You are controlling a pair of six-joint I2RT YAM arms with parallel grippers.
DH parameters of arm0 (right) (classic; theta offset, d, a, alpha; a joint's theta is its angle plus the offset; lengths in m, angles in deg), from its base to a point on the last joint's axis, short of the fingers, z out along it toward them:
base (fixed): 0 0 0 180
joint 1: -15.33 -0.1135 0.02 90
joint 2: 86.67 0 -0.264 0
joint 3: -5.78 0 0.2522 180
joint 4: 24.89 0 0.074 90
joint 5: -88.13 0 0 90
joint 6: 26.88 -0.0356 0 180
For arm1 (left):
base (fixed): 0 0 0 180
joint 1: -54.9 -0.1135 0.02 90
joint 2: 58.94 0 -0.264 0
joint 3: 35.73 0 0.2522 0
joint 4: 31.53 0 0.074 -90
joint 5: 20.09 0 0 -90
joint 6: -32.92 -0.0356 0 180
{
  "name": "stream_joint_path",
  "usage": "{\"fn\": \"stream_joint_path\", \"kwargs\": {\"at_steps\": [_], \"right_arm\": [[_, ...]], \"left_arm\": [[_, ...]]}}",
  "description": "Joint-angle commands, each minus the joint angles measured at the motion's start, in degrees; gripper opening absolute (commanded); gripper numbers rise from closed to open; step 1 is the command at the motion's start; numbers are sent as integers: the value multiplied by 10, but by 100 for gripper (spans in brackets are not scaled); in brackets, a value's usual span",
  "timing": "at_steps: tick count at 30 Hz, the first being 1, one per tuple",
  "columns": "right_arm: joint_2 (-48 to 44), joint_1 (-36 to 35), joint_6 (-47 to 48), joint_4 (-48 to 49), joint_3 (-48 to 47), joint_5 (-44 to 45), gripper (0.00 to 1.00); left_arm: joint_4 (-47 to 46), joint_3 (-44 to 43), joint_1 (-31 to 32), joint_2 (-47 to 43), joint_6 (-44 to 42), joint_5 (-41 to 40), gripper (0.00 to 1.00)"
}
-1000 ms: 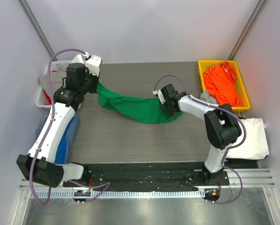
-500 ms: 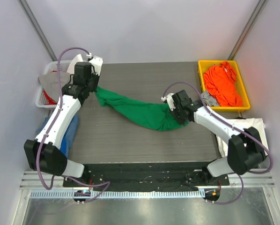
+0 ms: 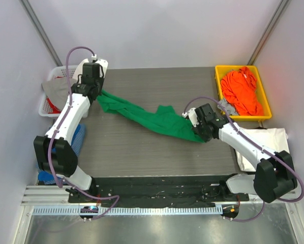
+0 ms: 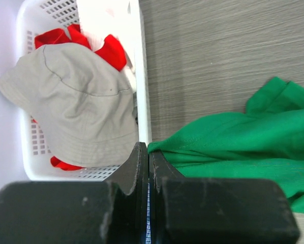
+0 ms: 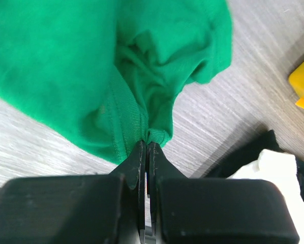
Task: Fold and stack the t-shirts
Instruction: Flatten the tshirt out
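The green t-shirt (image 3: 152,118) hangs stretched as a twisted band across the table between my two grippers. My left gripper (image 3: 97,95) is shut on its left end near the white basket; in the left wrist view the cloth (image 4: 233,147) comes out of the closed tips (image 4: 148,150). My right gripper (image 3: 199,133) is shut on its right end; the right wrist view shows a hem of the green t-shirt (image 5: 137,101) pinched at the tips (image 5: 146,144). The orange t-shirt (image 3: 242,90) lies crumpled in the yellow bin. The white t-shirt (image 3: 273,148) lies beside the table's right edge.
A white basket (image 3: 44,107) at the far left holds a grey hat (image 4: 76,101) and red cloth (image 4: 111,51). A yellow bin (image 3: 219,86) stands at the back right. Blue cloth (image 3: 70,152) lies off the table's left edge. A grey item (image 3: 224,106) sits in the bin.
My left gripper moved toward the back left and my right gripper moved right and nearer, pulling the green t-shirt longer and flatter across the table.
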Motion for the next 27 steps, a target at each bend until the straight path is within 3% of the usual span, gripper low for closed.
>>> {"fn": "stream_joint_path", "kwargs": {"at_steps": [1, 6, 10, 18, 23, 27], "right_arm": [[-4, 3, 33, -15, 18, 22, 1], [-5, 4, 40, -21, 22, 24, 1], [20, 6, 57, -64, 6, -15, 1], [101, 4, 79, -140, -61, -79, 1], [140, 4, 70, -137, -85, -67, 1], [152, 3, 49, -118, -129, -57, 3]], "left_arm": [[-23, -18, -7, -8, -20, -38, 0], [17, -9, -7, -22, -15, -16, 0], [70, 14, -3, -31, -35, 52, 0], [171, 41, 26, 10, -131, 42, 0], [234, 18, 27, 59, -150, 42, 0], [249, 13, 27, 103, -161, -6, 0]]}}
